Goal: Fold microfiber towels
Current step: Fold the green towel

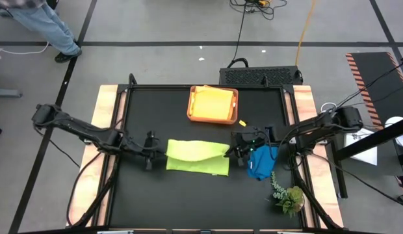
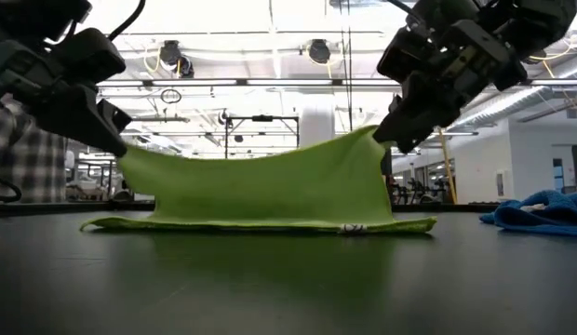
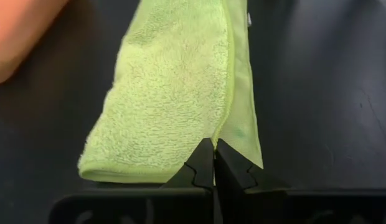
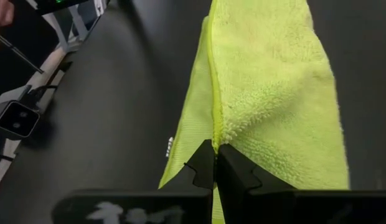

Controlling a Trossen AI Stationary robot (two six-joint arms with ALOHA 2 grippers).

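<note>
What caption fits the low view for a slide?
Both grippers, left and right, pinch the lime green towel's top edge, lifting it mid-fold over the table.

Overhead camera: straight down on the whole desk [image 1: 201, 188]. Low camera: at desk height, level across into the room, close to the lime green towel [image 2: 270, 191]. Wrist cameras: very near, facing opposite ends of that same towel.
</note>
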